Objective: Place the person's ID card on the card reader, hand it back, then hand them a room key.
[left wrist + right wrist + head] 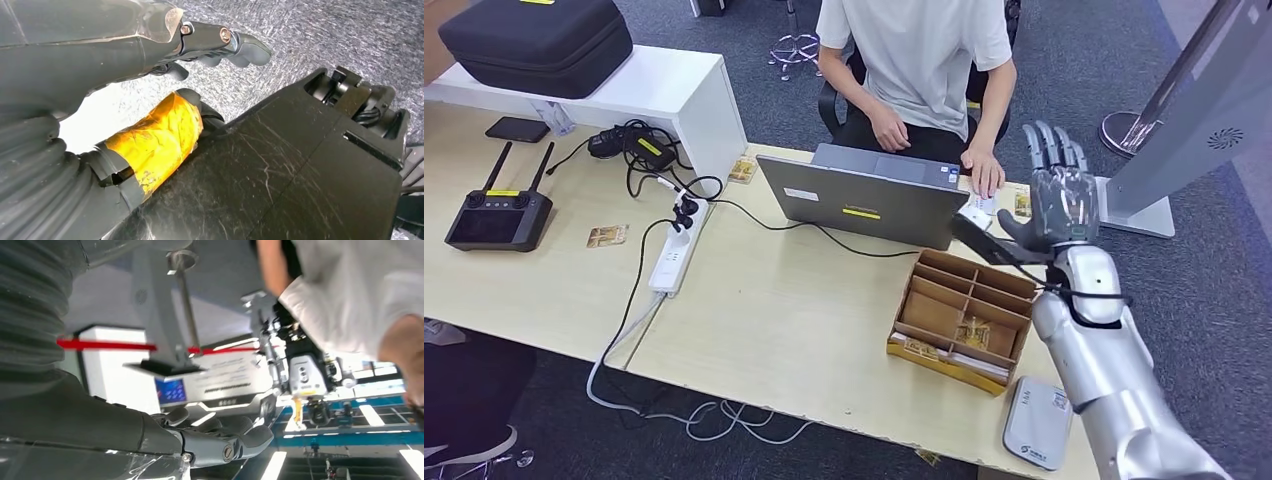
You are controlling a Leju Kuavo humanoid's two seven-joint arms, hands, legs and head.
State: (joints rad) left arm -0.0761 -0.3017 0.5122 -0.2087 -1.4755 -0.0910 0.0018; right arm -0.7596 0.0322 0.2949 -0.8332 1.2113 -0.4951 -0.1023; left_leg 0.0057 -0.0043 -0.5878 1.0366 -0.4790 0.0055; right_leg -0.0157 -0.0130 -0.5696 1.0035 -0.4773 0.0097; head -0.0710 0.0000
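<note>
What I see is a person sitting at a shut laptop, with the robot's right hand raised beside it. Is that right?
Not quite. The laptop is open, not shut: in the head view its lid stands up with its back towards the robot. The rest holds: the person sits at it, and the right hand is raised beside it.

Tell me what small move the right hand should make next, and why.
Probably close the thumb and fingers on the white card. The right hand is raised with its fingers straight, beside the person's hand, which rests on that card at the thumb's tip. Whether the card is gripped yet is unclear. The card reader, at the table's near edge, has nothing on it.
</note>
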